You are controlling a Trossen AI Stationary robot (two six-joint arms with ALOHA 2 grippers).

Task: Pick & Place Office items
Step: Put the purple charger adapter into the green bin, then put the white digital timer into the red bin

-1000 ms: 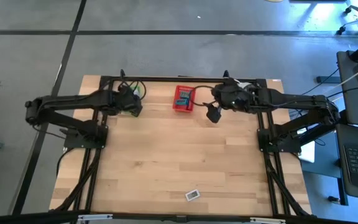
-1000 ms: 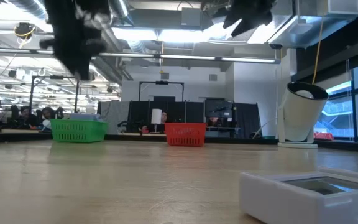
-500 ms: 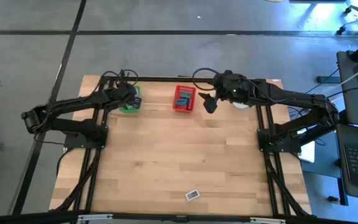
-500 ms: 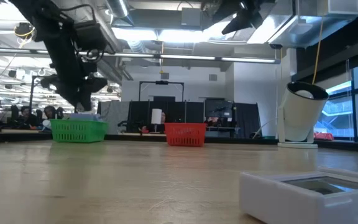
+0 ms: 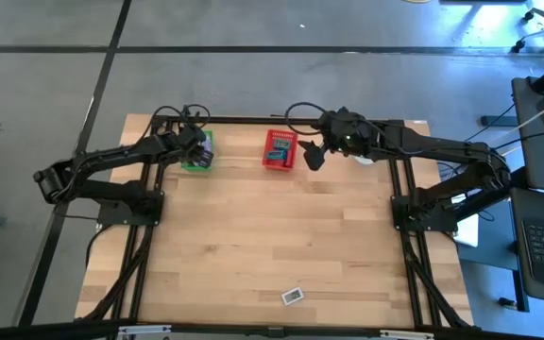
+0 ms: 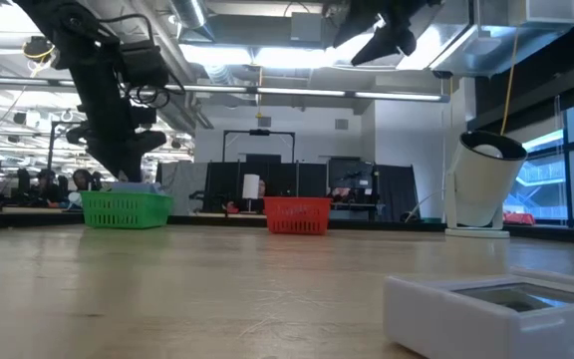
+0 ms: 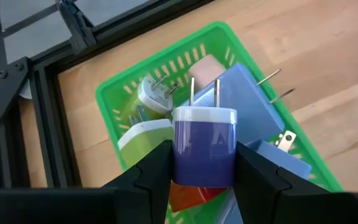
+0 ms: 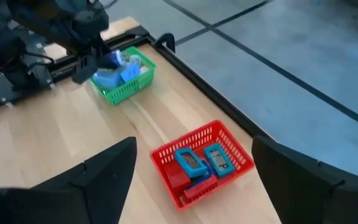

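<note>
Bench (image 5: pixel 272 246) is carrying green basket (image 7: pixel 114 99) and red basket (image 8: pixel 229 140) along its far edge. Left end effector (image 7: pixel 204 177) is hovering over the green basket, pinching a purple charger block (image 7: pixel 204 146). Right end effector (image 8: pixel 191 171) is spread, empty, hanging just to the right of the red basket. White piece (image 5: pixel 292 297) is lying near the front edge.

Bright, even overhead light; soft shadows; low view's foreground blurred

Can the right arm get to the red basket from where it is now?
Probably yes. The right gripper hangs open just beside the red basket, and the basket's top is uncovered, with nothing between them.
</note>
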